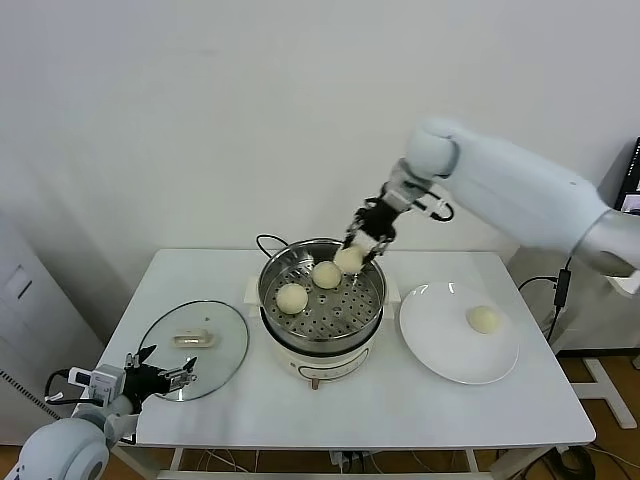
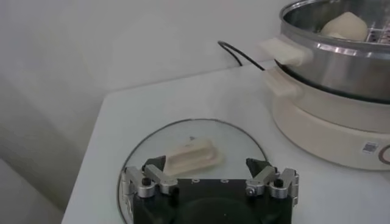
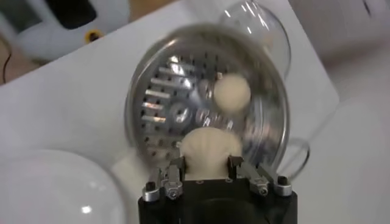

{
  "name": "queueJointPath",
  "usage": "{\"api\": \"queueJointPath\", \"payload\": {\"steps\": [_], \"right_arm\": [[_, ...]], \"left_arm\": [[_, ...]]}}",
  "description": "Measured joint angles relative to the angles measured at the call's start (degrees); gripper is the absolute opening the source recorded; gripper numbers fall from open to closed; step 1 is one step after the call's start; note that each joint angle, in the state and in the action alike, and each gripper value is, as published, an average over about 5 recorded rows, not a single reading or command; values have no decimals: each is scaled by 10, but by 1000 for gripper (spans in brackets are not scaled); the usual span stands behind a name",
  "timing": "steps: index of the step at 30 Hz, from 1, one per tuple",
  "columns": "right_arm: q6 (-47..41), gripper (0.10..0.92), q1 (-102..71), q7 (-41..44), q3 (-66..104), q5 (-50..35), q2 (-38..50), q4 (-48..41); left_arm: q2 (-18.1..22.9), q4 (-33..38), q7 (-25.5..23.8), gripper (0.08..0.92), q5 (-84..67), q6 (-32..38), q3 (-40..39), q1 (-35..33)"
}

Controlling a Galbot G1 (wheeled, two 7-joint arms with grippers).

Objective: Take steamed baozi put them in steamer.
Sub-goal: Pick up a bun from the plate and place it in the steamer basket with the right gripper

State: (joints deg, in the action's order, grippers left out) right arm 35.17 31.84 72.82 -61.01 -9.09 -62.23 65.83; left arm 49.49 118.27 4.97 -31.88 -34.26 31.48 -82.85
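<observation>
The steamer (image 1: 352,312) stands mid-table, a shiny basket with a perforated floor on a white base. Two baozi (image 1: 292,297) (image 1: 326,274) lie inside it. My right gripper (image 1: 362,243) hangs over the basket's far rim, shut on a third baozi (image 1: 349,260). The right wrist view shows that bun (image 3: 209,148) between the fingers (image 3: 177,165), over the steamer floor (image 3: 164,97), with another baozi (image 3: 231,91) farther in. One more baozi (image 1: 483,319) rests on the white plate (image 1: 440,335). My left gripper (image 1: 160,378) is parked open at the table's front left.
The glass lid (image 1: 195,350) with its cream handle (image 2: 194,155) lies left of the steamer, just beyond my left gripper (image 2: 210,170). A black cord (image 1: 268,240) loops behind the cooker. The steamer side (image 2: 341,61) fills the left wrist view's edge.
</observation>
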Motion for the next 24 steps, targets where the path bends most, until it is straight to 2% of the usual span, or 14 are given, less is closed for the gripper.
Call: {"api": "queueJointPath", "payload": {"steps": [12, 24], "right_arm": [[94, 446, -32, 1, -2, 76, -29, 52], [120, 447, -84, 1, 12, 153, -50, 65]], "left_arm": [[1, 2, 0, 823, 0, 0, 0, 0], [1, 0, 0, 823, 0, 0, -1, 1]]}}
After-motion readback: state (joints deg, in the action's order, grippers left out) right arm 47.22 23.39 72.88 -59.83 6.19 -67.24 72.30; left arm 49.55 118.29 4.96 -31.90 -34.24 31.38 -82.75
